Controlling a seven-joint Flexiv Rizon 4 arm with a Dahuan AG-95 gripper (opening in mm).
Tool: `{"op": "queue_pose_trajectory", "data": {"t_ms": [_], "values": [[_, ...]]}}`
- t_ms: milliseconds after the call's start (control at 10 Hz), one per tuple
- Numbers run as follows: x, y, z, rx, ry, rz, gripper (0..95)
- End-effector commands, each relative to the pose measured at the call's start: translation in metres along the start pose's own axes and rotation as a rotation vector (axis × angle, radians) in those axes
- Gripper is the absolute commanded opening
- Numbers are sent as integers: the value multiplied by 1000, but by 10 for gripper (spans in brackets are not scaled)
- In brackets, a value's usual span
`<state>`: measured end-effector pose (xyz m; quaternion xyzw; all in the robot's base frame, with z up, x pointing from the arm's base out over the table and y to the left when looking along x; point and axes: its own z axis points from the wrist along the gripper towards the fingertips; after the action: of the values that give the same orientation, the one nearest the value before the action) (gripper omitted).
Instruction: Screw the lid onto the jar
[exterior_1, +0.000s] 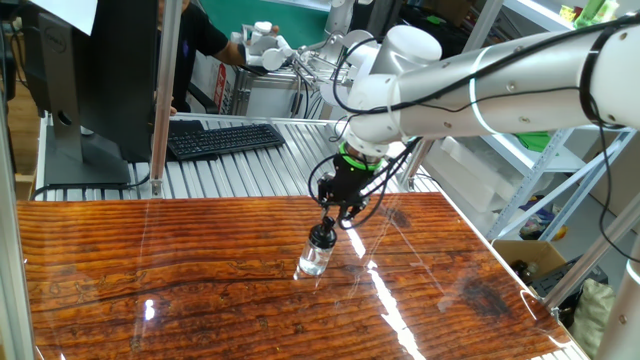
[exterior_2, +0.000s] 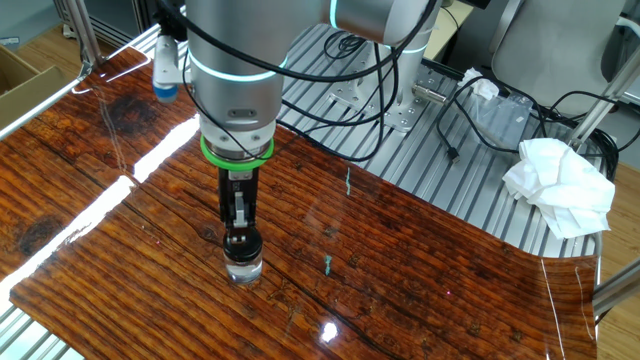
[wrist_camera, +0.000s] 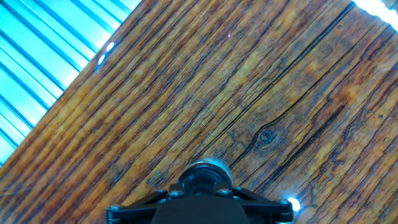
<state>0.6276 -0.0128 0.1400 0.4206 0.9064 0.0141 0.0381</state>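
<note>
One fixed view looks from in front of the wooden table, raised and fairly far back, with the gripper near centre and a keyboard beyond it. The other fixed view looks down from the opposite side, closer, with the gripper left of centre. The hand view sits just above the gripper and faces straight down. All three share the jar below the gripper and the wood around it.

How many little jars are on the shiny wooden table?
1. The jar stands upright on the wooden table, right below the gripper, with the dark lid on its top. No others show in any view.
</note>
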Motion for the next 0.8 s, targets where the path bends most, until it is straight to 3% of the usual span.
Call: {"op": "queue_pose_trajectory", "data": {"t_ms": [100,500,800], "values": [[0,-2,38,11,1,-5,0],[0,-2,41,35,-3,31,0],[-1,-2,40,37,3,67,0]]}}
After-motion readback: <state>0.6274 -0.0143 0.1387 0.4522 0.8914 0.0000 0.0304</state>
